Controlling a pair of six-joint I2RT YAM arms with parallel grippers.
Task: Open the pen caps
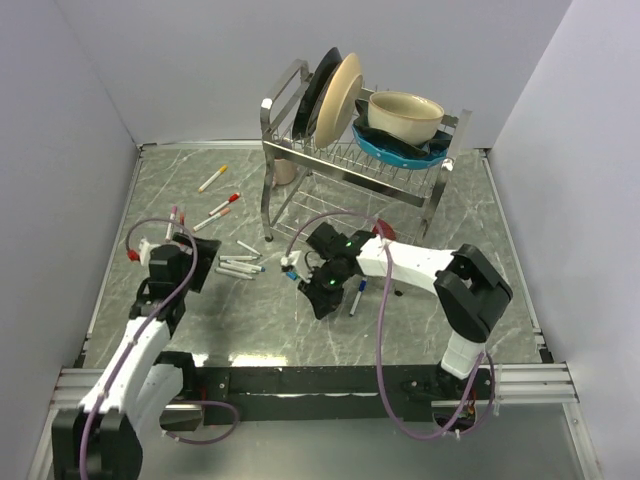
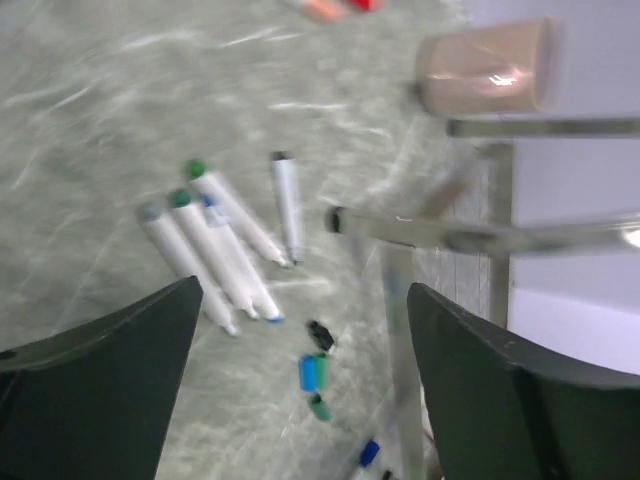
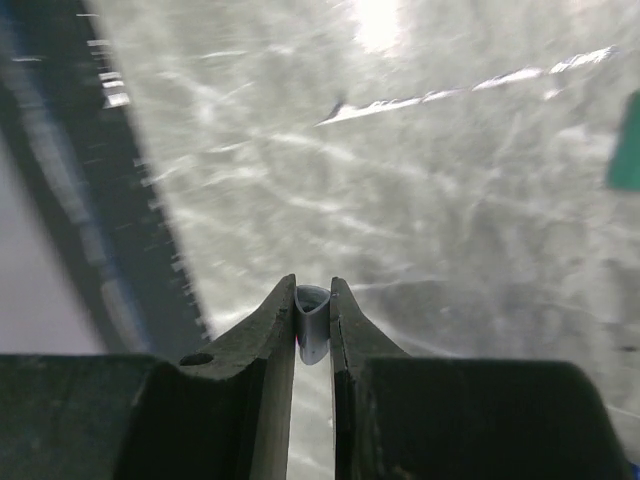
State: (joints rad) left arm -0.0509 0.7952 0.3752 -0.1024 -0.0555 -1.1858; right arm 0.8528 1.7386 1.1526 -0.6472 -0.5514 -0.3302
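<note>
My right gripper point(image 3: 313, 318) is shut on a small pale grey hollow pen cap point(image 3: 311, 325), pinched between the fingertips above the marbled table; in the top view it point(image 1: 320, 297) hangs at the table's middle. My left gripper point(image 2: 305, 292) is open and empty, above and apart from several white uncapped pens point(image 2: 225, 245). Loose caps lie beyond them: black point(image 2: 320, 334), blue with green point(image 2: 314, 371), and green. In the top view the left gripper point(image 1: 205, 258) is at the left. Capped pens lie behind it: yellow point(image 1: 212, 178), red point(image 1: 224, 203), pink point(image 1: 210, 220).
A metal dish rack point(image 1: 355, 165) with plates and bowls stands at the back; its leg point(image 2: 397, 300) and a beige cup point(image 2: 487, 65) are close on the left gripper's right. A blue-ended pen point(image 1: 357, 297) lies beside the right gripper. The black front rail point(image 3: 120, 200) is near.
</note>
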